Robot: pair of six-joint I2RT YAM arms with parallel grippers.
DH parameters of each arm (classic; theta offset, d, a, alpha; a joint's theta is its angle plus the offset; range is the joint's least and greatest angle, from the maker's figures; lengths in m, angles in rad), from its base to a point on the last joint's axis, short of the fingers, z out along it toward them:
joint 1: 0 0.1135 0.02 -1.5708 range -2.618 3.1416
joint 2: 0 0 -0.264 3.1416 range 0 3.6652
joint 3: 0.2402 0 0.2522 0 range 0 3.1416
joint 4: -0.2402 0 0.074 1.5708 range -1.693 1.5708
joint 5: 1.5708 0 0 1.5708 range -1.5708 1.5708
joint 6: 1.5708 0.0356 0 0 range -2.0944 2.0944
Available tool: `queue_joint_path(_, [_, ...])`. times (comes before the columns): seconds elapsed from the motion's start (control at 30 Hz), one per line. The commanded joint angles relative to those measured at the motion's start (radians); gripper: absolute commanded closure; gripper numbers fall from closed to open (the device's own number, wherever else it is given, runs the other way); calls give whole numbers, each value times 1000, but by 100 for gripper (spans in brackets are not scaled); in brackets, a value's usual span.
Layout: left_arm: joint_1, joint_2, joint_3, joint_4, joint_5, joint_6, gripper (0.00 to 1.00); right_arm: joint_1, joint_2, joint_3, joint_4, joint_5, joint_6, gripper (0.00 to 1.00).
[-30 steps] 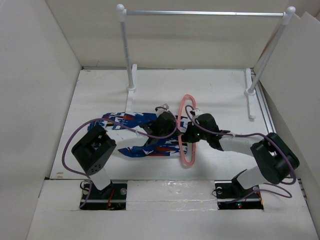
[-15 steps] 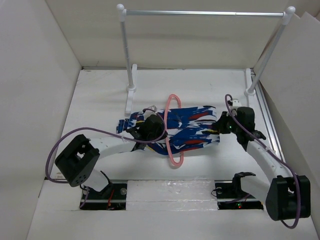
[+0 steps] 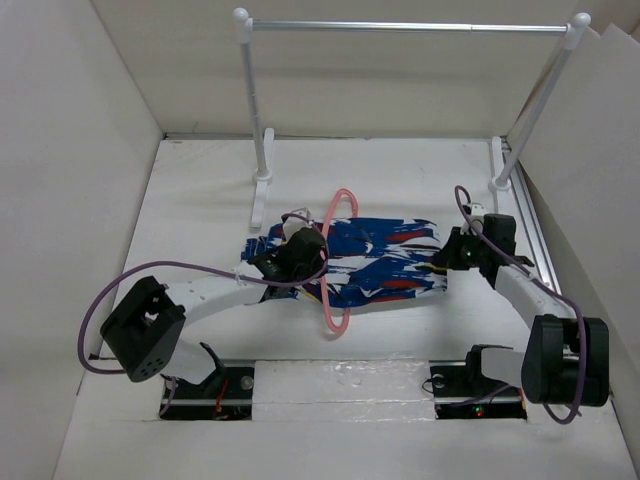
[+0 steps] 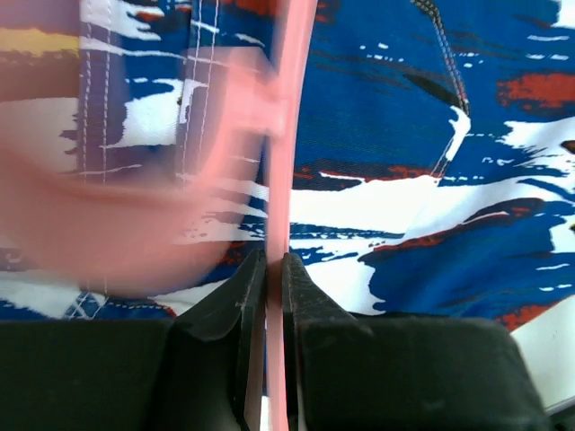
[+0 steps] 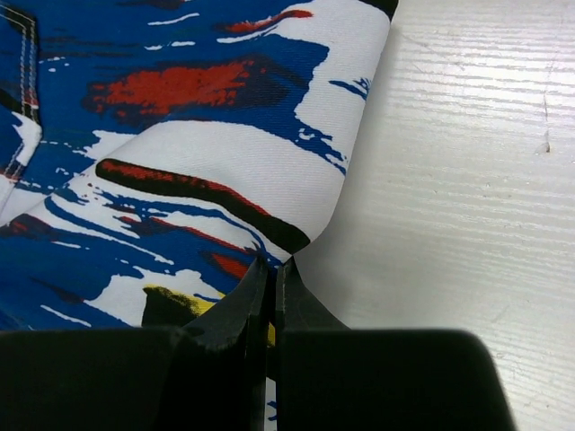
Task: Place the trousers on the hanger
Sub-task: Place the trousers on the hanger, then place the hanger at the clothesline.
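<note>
Far left: the left arm reaches in from the near-left corner; the left hand [image 3: 312, 258] is clamped on the hanger [image 3: 330, 300], and the left wrist view shows both fingers pinched tight on the thin pink bar with printed cloth right behind it; the hanger stands on edge, its loop around the trousers [image 3: 385, 262] roughly a third of the way along from their left end. Change over the last second: both hands were crowded together mid-surface with the cloth bunched mostly left of the hanger; now the cloth lies drawn out flat, most of its length right of the hanger, and the right arm has swung out to the right side; over the last half second, only a slight shift. Reading: the trousers look threaded through the hanger opening, so the feeding step seems largely done; what remains, I judge, is evening the two sides over the bar and lifting. The right hand [image 3: 450, 260] sits at the right end of the trousers, fingers closed on the fabric edge (right wrist view confirms), low on the white surface [image 3: 200, 200]. Count: one pair of trousers; one hanger; two arms; one silver rail [image 3: 410, 27] on two white posts [image 3: 255, 110].
</note>
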Motion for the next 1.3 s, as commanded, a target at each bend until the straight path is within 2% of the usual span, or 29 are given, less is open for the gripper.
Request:
queue_joint_path(0.0, [-31, -37, 60, -127, -130, 32, 100, -17, 22, 30, 88, 11, -42, 100])
queue_joint_path(0.13, [-64, -34, 94, -80, -106, -3, 100, -8, 57, 5, 107, -5, -48, 100])
queue_joint_path(0.27, [-85, -11, 140, -102, -150, -37, 100, -8, 72, -1, 102, -2, -53, 100])
queue_joint_path(0.33, [-96, 1, 177, -103, -163, -40, 100, -8, 77, 4, 91, 1, -53, 97])
queue_joint_path(0.47, [-152, 14, 292, -159, -271, -15, 100, 12, 60, 68, 18, 23, -63, 74])
queue_joint_path(0.5, [-153, 18, 332, -185, -293, -5, 100, 12, 36, 83, -23, 24, -65, 64])
queue_joint_path(0.57, [-168, 23, 435, -236, -334, 29, 100, 38, 2, 122, -77, 15, -65, 52])
queue_joint_path(0.6, [-168, 23, 470, -248, -342, 40, 100, 50, -18, 170, -140, 14, -95, 43])
queue_joint_path(0.7, [-168, 8, 579, -274, -379, 98, 100, 138, -104, 297, -279, 21, -97, 29])
queue_joint_path(0.77, [-168, -5, 634, -282, -390, 139, 100, 203, -165, 358, -317, 2, -79, 26])
queue_joint_path(0.8, [-168, -9, 648, -279, -393, 152, 100, 285, -182, 382, -329, -5, -13, 24])
queue_joint_path(0.87, [-168, -17, 671, -276, -393, 170, 100, 384, -226, 433, -306, -8, 59, 22])
queue_joint_path(0.97, [-168, -28, 662, -248, -399, 181, 100, 576, -260, 415, -155, -11, 240, 20])
queue_joint_path(1.03, [-168, -29, 644, -227, -396, 181, 100, 683, -260, 375, 23, -3, 381, 18])
queue_joint_path(1.1, [-168, -26, 642, -224, -374, 167, 100, 731, -224, 323, 135, 6, 456, 17])
queue_joint_path(1.27, [-168, -38, 633, -196, -344, 167, 100, 823, -129, 298, 274, 15, 501, 16])
